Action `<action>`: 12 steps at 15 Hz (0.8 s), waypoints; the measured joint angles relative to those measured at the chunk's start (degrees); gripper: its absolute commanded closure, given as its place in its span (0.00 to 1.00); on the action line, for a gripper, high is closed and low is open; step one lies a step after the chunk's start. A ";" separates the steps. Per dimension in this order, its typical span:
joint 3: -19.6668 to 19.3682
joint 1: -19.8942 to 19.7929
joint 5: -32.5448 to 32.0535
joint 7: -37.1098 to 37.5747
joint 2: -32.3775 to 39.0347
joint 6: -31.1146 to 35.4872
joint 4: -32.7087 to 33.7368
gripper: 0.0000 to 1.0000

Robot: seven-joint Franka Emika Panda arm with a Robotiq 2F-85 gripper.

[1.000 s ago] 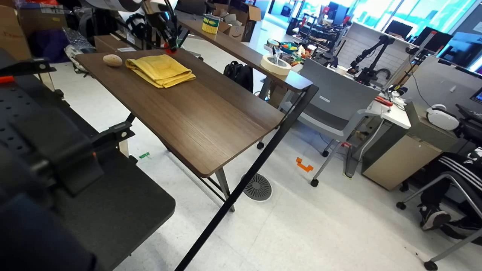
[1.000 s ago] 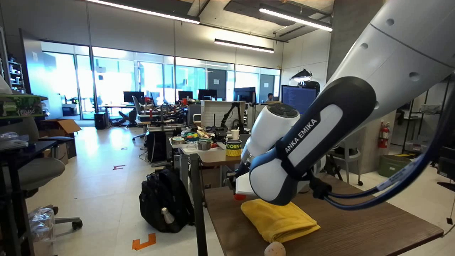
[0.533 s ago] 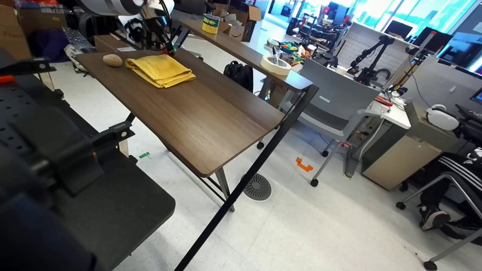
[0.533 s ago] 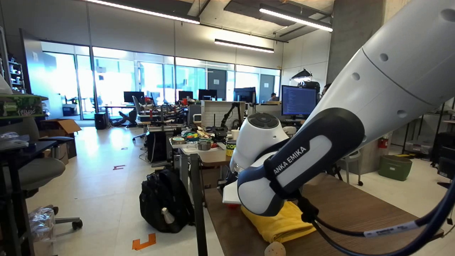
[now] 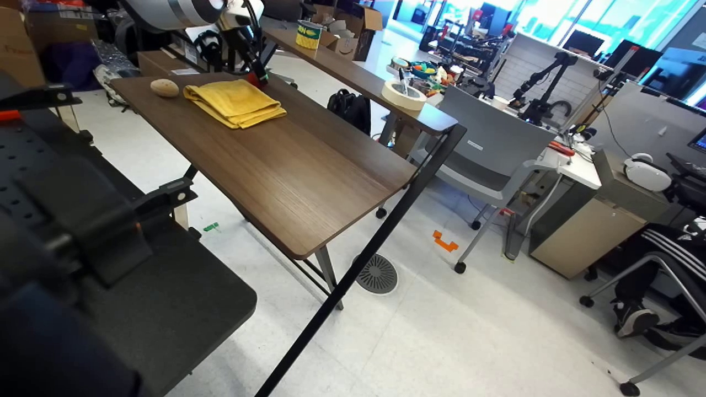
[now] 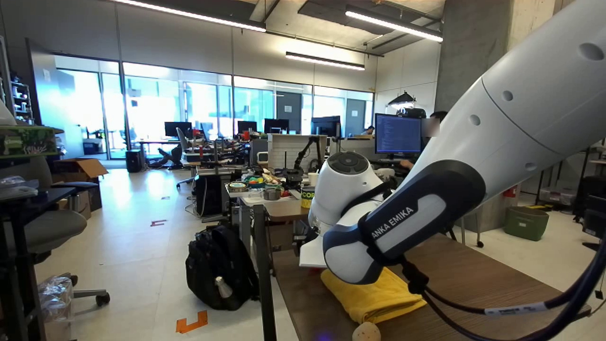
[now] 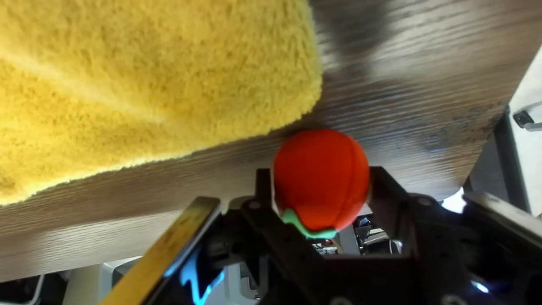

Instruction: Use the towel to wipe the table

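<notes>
The yellow folded towel (image 5: pixel 234 105) lies flat on the brown wood-grain table (image 5: pixel 309 182) toward its far end. In the wrist view the towel (image 7: pixel 148 84) fills the upper left. My gripper (image 7: pixel 319 171) is low over the table, just off the towel's edge. Between its fingers sits a red ball-like thing (image 7: pixel 322 169) with a green tip. Thin pale gaps seem to show between it and the fingers, so the jaws look parted around it. In an exterior view the arm hides the fingers and part of the towel (image 6: pixel 374 300).
A small tan ball (image 5: pixel 164 88) rests beside the towel near the table's corner. Along the back runs a raised narrow shelf (image 5: pixel 353 69) bearing a corn can (image 5: pixel 308 35) and a tape roll (image 5: pixel 404 95). A black slanted bar (image 5: pixel 364 259) stands at the near end.
My gripper has come down toward the table with the red thing and shifted slightly to the right in an exterior view, its jaws seemingly wider. The towel and the tan ball have stayed put.
</notes>
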 measured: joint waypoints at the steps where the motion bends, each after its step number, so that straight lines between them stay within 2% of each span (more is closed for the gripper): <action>1: 0.36 -0.68 -0.90 0.04 -0.01 -0.05 0.32 0.01; 6: 1.63 -3.45 -0.91 -3.94 -2.16 -0.04 -0.52 0.00; 8: 4.99 -5.61 -0.91 -10.15 -5.37 -0.04 -2.92 0.00; 10: 10.27 -8.69 -1.40 -18.78 -9.84 -0.50 -6.70 0.00; 12: 13.97 -11.25 -1.42 -26.83 -14.20 -2.82 -10.99 0.00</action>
